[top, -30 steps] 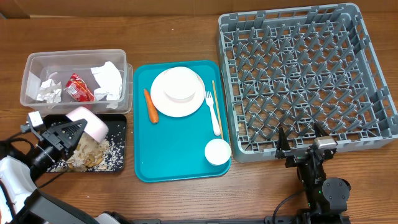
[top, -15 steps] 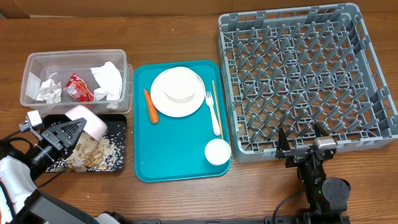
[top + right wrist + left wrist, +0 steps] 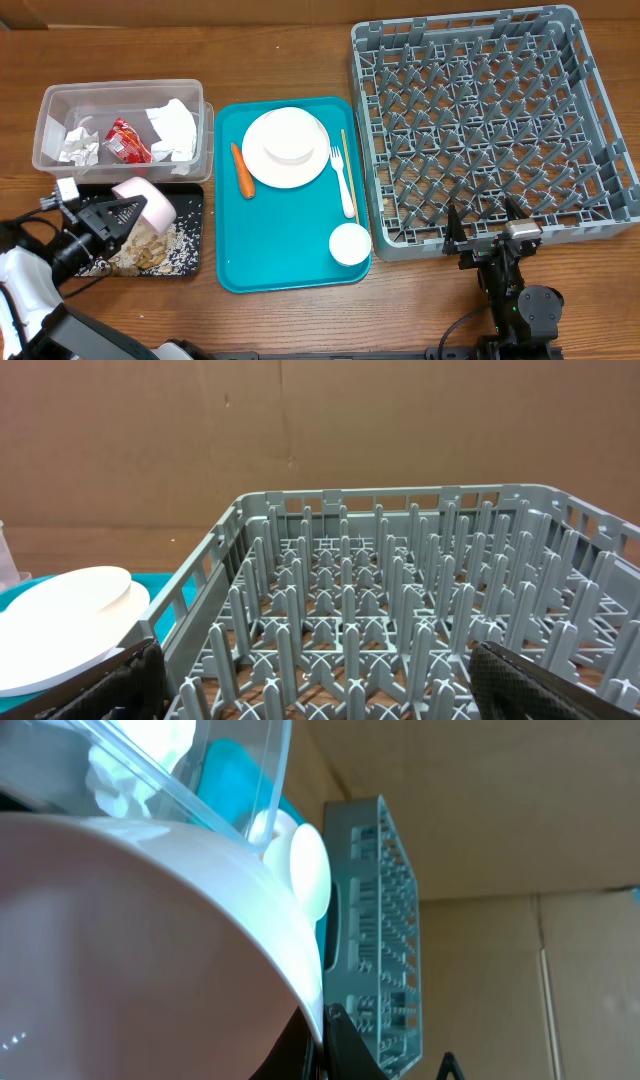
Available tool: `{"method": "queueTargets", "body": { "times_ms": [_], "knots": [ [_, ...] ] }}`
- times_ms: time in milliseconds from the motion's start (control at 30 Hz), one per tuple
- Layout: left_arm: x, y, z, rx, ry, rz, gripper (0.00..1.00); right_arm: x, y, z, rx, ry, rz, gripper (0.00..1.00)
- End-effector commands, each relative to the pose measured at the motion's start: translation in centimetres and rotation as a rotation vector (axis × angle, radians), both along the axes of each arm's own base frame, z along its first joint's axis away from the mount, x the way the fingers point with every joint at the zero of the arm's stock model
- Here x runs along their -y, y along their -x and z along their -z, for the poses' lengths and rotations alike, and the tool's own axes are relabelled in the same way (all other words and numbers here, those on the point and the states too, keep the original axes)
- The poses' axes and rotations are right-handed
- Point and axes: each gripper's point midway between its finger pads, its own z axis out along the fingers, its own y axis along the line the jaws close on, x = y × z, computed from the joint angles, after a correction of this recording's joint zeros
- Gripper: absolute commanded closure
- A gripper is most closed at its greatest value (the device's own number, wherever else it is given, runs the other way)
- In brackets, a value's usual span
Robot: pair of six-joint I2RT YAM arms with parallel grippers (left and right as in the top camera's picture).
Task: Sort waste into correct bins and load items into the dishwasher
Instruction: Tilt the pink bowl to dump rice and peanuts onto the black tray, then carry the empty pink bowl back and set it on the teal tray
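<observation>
Left gripper (image 3: 118,214) is clenched on the pink bowl (image 3: 148,200), which is tipped over the black tray (image 3: 193,206), crumbs (image 3: 150,250) heaped beneath it. Right gripper (image 3: 485,232) stands wide and empty at the near edge of the rack (image 3: 480,110)

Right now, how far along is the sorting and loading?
Done: napkins and red wrapper lie in the clear tub; crumbs are in the black tray. In hand: the left gripper holds the pink bowl tipped over that tray. Left: carrot, plate, fork, stick and cup sit on the teal tray; the rack is empty; the right gripper is open beside it.
</observation>
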Motion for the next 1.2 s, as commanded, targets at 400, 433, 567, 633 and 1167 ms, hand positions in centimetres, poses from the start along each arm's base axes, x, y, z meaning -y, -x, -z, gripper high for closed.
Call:
{"method": "queueTargets", "body": {
  "times_ms": [400, 433, 567, 633, 1167],
  "knots": [
    [8.1, -4.5, -3.6, -0.254, -0.471, 0.287, 0.96, 0.2, -0.1, 0.3, -0.001, 0.004, 0.008, 0.0],
    [9.0, -4.7, -3.3, -0.27, -0.511, 0.305, 0.96, 0.2, -0.1, 0.3, -0.001, 0.004, 0.008, 0.0],
    [12.8, -4.5, -1.9, -0.323, -0.663, 0.378, 0.96, 0.2, -0.1, 0.3, -0.001, 0.004, 0.008, 0.0],
    [14.4, -4.3, -1.4, -0.338, -0.744, 0.398, 0.96, 0.2, -0.1, 0.3, -0.001, 0.004, 0.008, 0.0],
    [26.1, -1.7, 3.5, -0.313, -1.05, 0.618, 0.96, 0.2, -0.1, 0.3, -0.001, 0.004, 0.008, 0.0]
  ]
}}
